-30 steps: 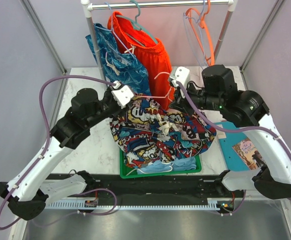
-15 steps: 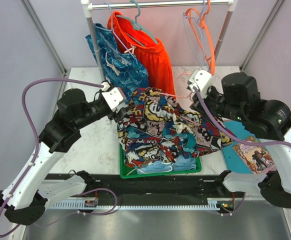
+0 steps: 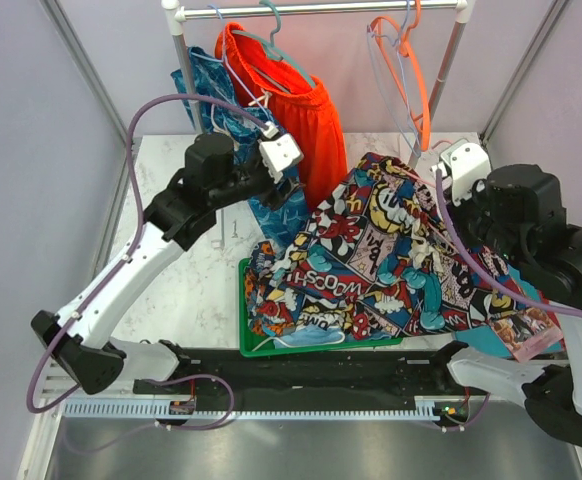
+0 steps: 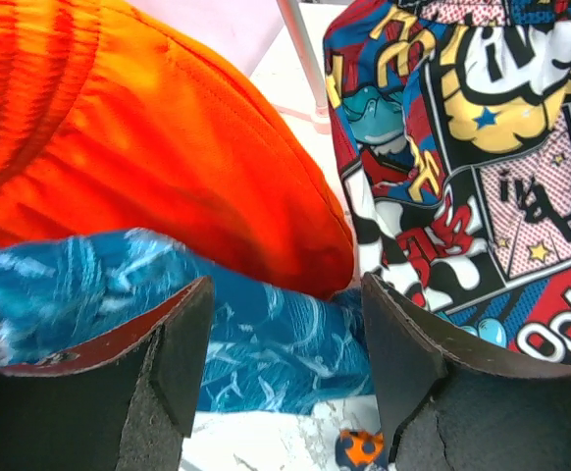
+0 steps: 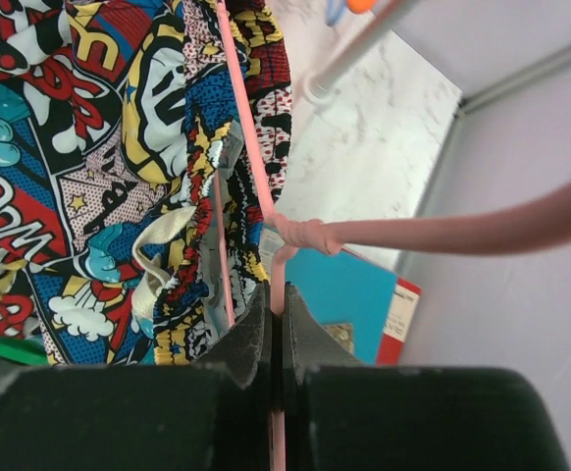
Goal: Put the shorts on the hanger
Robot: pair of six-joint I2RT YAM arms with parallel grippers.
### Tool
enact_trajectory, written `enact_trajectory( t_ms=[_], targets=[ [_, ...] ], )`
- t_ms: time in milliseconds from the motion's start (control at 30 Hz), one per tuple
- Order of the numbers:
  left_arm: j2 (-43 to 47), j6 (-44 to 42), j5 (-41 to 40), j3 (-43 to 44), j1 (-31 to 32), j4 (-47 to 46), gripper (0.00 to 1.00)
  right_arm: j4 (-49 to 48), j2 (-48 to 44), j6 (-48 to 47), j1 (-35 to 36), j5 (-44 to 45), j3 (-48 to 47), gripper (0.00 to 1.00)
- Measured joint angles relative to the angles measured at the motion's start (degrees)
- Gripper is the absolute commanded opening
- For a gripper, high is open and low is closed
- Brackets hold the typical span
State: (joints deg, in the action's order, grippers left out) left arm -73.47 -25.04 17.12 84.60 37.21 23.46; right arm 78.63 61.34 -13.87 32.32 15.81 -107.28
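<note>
The comic-print shorts [image 3: 401,260] hang spread out from the pale pink hanger, draping down over the green tray. In the right wrist view the hanger [image 5: 249,147] runs through the waistband of the shorts [image 5: 89,118], next to the white drawstring [image 5: 163,245]. My right gripper [image 3: 441,195] is shut on the hanger wire just below its twisted neck [image 5: 276,294]. The hook points to the back. My left gripper [image 3: 293,180] is open and empty [image 4: 285,294], apart from the shorts [image 4: 482,147], in front of the hanging blue patterned shorts.
Orange shorts [image 3: 301,110] and blue patterned shorts [image 3: 271,215] hang on the rail [image 3: 321,8] at the back, with orange hangers [image 3: 416,90] to the right. The green tray [image 3: 244,305] holds a light blue cloth [image 3: 321,335]. A blue book [image 3: 476,338] lies at the right.
My right gripper has moved the hanger to the right, and the shorts have unfurled from a heap. My left gripper has left the shorts and moved back and right toward the hanging clothes.
</note>
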Motion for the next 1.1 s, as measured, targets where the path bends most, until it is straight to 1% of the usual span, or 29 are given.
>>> enact_trajectory(
  t_ms=[167, 267, 333, 400, 433, 467, 500, 533, 600, 633, 700, 733, 833, 933, 1100],
  targets=[
    [-6.8, 1.0, 0.0, 3.8, 0.7, -3.3, 0.69, 0.4, 4.7, 0.0, -0.7, 4.7, -1.9, 0.00],
    [-11.1, 1.2, -0.7, 6.9, 2.0, -7.7, 0.69, 0.7, 10.7, 0.1, -0.7, 6.7, -7.7, 0.00],
    [-13.5, 1.2, -2.7, 8.0, 3.5, -10.9, 0.71, 0.1, 14.1, 0.1, -0.7, 8.1, -11.0, 0.00],
    [-16.7, 1.4, -6.8, 9.6, 5.2, -14.7, 0.73, -0.5, 17.0, 0.2, -0.7, 9.1, -14.1, 0.00],
    [-18.4, 2.0, -8.8, 10.7, 5.7, -16.6, 0.75, -0.9, 18.4, 0.2, -0.7, 9.5, -15.6, 0.00],
    [-19.6, 2.5, -10.3, 11.3, 6.1, -17.8, 0.75, -1.0, 19.0, 0.2, -0.7, 9.6, -16.2, 0.00],
    [-20.8, 3.2, -12.1, 11.6, 6.4, -19.5, 0.73, -1.0, 20.1, 0.2, -0.7, 9.6, -17.7, 0.00],
    [-21.8, 4.2, -14.2, 11.6, 6.4, -21.0, 0.61, -1.2, 21.1, 0.2, -0.7, 9.7, -19.2, 0.00],
    [-22.9, 5.4, -17.4, 11.4, 6.3, -23.2, 0.47, -1.7, 22.7, 0.2, -0.7, 9.7, -21.2, 0.00],
    [-23.1, 6.1, -18.8, 11.1, 6.1, -24.2, 0.37, -2.1, 23.3, 0.2, -0.7, 9.8, -21.8, 0.00],
    [-23.1, 7.3, -21.0, 10.2, 5.2, -26.0, 0.25, -3.4, 24.7, 0.1, -0.7, 10.0, -22.8, 0.00],
    [-23.1, 8.0, -21.6, 10.1, 4.7, -26.6, 0.16, -4.1, 25.2, 0.0, -0.7, 10.1, -23.0, 0.00],
    [-22.5, 9.5, -22.2, 9.1, 2.5, -27.0, 0.02, -7.3, 27.4, -0.9, -0.7, 10.9, -23.5, 0.00],
    [-19.5, 10.0, -21.9, 5.3, 0.3, -26.6, 0.02, -10.2, 30.5, -2.0, -0.7, 11.5, -25.7, 0.00],
    [-10.6, 10.0, -20.9, -4.0, -2.0, -26.0, 0.02, -18.9, 34.5, -5.1, -1.4, 11.2, -26.6, 0.00]
  ],
)
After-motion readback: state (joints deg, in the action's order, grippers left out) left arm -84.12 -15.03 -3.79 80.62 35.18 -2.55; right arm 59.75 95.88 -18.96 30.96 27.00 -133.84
